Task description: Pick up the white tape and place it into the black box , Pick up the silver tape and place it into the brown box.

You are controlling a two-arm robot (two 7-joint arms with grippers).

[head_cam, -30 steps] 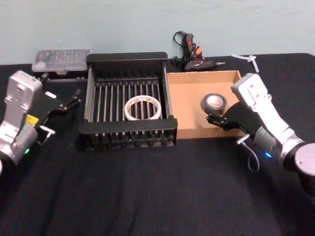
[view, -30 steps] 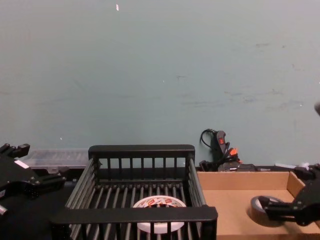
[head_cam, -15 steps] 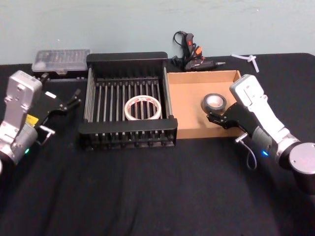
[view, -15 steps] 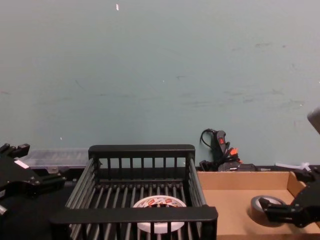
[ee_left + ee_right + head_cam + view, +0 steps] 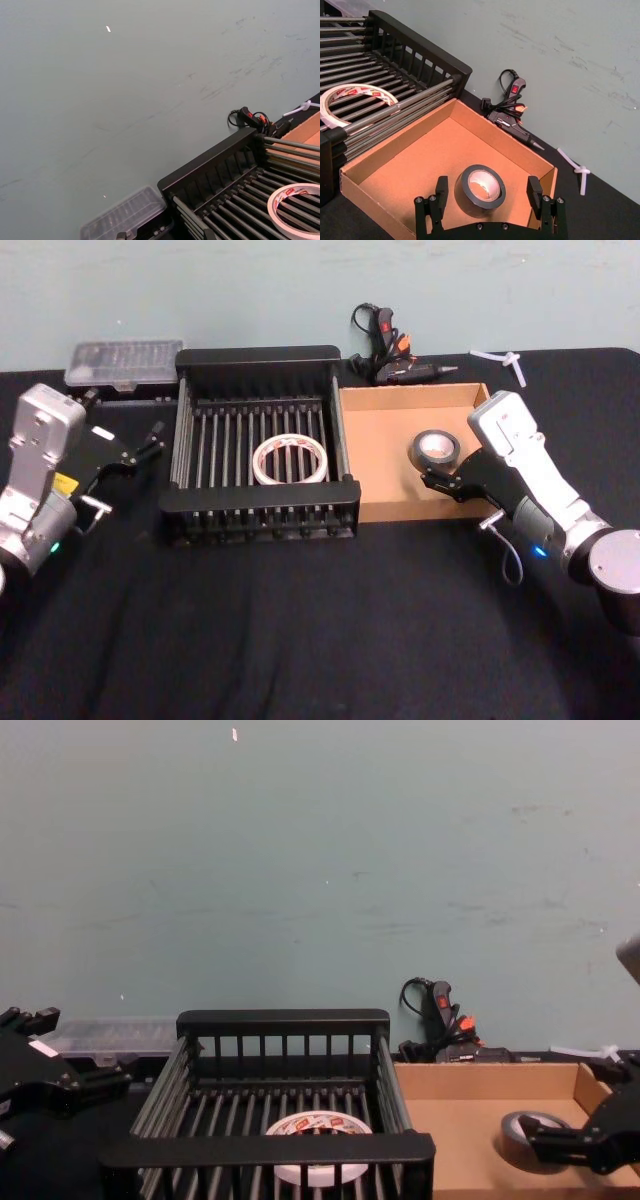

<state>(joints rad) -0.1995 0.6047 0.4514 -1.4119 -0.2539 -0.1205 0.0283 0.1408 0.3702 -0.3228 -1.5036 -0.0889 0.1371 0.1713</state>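
silver tape (image 5: 480, 185) in brown box (image 5: 415, 165)

Head cam: high, looks down; chest cam: low, level; both share black box (image 5: 262, 455).

Even, soft overhead light, no glare; black cloth swallows shadows; all views slightly soft, bluish wall
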